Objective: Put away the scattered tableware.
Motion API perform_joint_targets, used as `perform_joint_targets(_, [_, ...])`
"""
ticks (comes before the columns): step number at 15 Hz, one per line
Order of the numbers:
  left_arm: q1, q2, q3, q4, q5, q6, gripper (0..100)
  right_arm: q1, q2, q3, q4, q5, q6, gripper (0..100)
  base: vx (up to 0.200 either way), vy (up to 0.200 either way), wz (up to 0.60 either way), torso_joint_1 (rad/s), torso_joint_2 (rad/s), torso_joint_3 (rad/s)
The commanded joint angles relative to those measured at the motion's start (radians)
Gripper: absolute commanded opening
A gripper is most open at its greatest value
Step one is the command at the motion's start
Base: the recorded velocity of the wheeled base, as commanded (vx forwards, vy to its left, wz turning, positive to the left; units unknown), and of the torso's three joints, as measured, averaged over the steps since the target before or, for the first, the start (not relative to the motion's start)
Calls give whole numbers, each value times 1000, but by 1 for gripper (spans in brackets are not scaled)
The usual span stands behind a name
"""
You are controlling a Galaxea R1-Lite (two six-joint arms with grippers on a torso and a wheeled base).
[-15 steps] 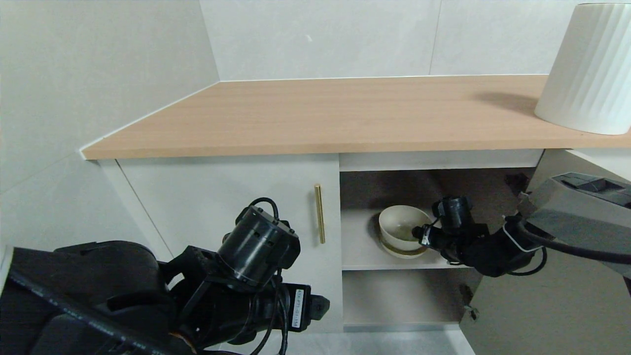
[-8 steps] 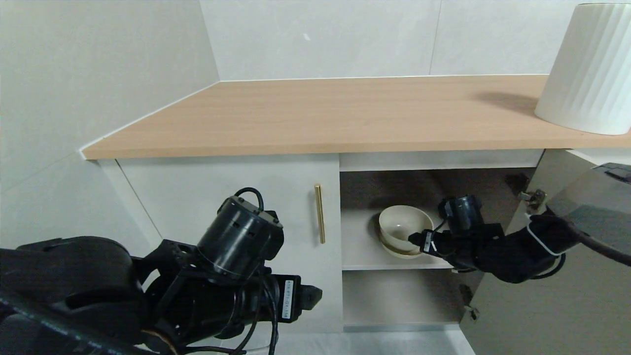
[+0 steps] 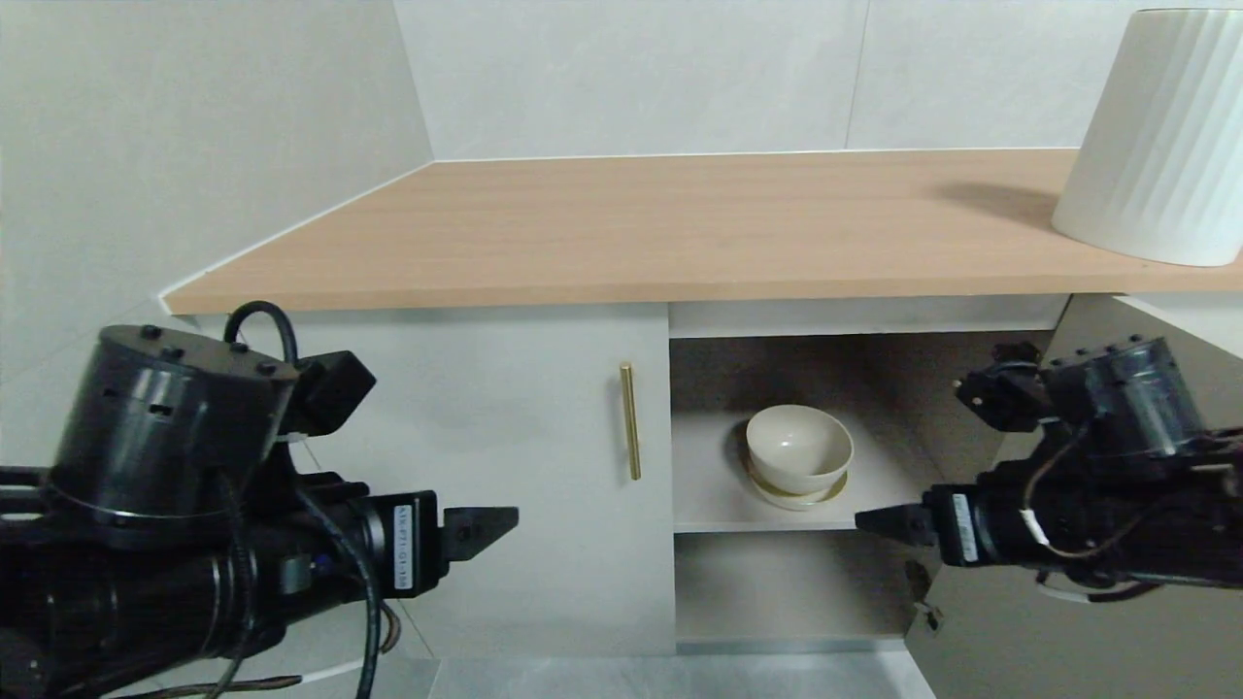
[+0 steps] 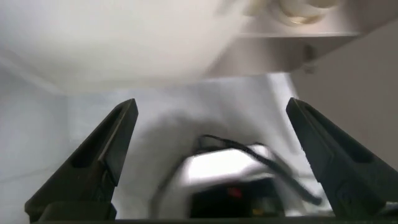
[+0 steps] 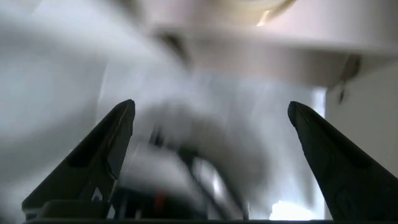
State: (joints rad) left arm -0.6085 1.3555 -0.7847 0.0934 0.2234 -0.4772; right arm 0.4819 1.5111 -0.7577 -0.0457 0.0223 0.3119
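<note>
Grippers first: the left gripper [image 3: 483, 529] and the right gripper [image 3: 879, 519] hang in front of the cabinet [image 3: 486, 408], each with fingers spread wide and empty. Beyond them the cream bowl [image 3: 799, 449] stands upright on a small plate [image 3: 791, 499] on the upper shelf [image 3: 709, 490] in the cabinet's open right side, apart from both grippers. Farthest back, a white ribbed container [image 3: 1156, 136] stands on the wooden countertop [image 3: 631, 223].
</note>
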Motion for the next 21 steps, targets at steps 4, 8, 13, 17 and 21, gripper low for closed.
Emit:
perform_joint_targets(4, [81, -115, 21, -24, -3, 58, 100, 35, -376, 57, 225, 48, -2, 100, 0, 0, 0, 0, 0, 0])
perform_joint_targets(8, [81, -108, 28, -57, 2, 75, 100, 35, -342, 93, 225, 48, 1, 100, 0, 0, 0, 0, 0, 0])
perform_joint_targets(13, [81, -110, 30, -55, 5, 75, 100, 35, -331, 98, 227, 45, 1, 100, -120, 0, 0, 4, 0, 3])
perform_joint_targets(17, [81, -110, 33, -55, 4, 74, 100, 35, -331, 103, 231, 42, -1, 100, -200, 0, 0, 2, 2, 5])
perform_joint_targets(21, [79, -108, 38, -55, 2, 74, 100, 35, -331, 104, 233, 36, -1, 100, -200, 0, 0, 2, 1, 0])
